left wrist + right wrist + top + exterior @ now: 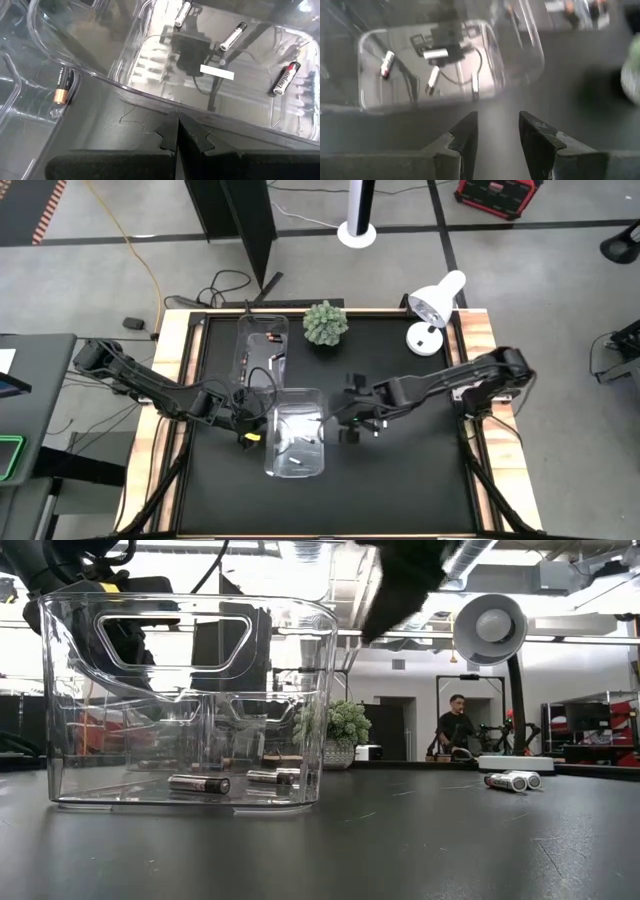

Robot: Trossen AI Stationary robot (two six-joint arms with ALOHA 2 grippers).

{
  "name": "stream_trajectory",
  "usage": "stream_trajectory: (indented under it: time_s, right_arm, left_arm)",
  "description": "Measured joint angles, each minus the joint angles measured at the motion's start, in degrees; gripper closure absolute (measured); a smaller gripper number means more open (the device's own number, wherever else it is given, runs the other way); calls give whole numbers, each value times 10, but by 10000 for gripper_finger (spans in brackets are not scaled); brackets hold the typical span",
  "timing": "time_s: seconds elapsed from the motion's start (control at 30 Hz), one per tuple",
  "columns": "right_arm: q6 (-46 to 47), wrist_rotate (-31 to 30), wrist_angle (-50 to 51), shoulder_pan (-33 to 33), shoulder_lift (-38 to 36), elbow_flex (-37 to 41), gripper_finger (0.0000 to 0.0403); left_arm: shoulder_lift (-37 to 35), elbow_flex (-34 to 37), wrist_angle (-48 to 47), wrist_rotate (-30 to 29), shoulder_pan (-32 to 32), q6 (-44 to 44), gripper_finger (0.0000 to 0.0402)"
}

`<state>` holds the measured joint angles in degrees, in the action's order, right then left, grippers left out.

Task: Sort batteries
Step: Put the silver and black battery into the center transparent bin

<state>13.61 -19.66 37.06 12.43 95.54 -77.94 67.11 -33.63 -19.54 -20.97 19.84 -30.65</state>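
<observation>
A clear bin stands near the table's middle and holds three pale and dark batteries. A second clear bin behind it holds dark batteries with copper ends. Two white batteries lie on the table mat, apart from the bins. My left gripper is shut and empty, just outside the near bin's left wall. My right gripper is open and empty, above the mat to the right of the near bin.
A small potted plant and a white desk lamp stand at the table's far edge. The black mat shows bare toward the near edge and the right. A person is in the room far behind the table.
</observation>
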Motion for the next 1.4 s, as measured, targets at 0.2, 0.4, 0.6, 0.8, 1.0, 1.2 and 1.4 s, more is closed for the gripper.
stream_trajectory:
  time_s: [0.2, 0.4, 0.6, 0.8, 1.0, 1.2, 1.4]
  right_arm:
    - [135, -1, 22, 3, -50, 90, 246]
    - [225, -13, 40, 8, -41, 147, 226]
    - [312, -12, 69, 11, -34, 173, 175]
    - [417, -6, 85, 17, -30, 180, 165]
    - [474, 40, 77, 27, -12, 202, 189]
    - [513, 63, 65, 37, -6, 218, 196]
    - [517, 63, 39, 41, -2, 218, 193]
  left_arm:
    - [0, 0, 1, 0, 0, 9, 400]
    - [0, 0, 1, 0, 0, 8, 400]
    - [0, 0, 0, 0, 0, 8, 400]
    - [0, 0, 0, 0, 0, 8, 400]
    - [0, 0, 0, 0, 0, 8, 400]
    - [0, 0, -2, 0, 0, 9, 400]
    - [0, 0, -2, 0, 0, 9, 400]
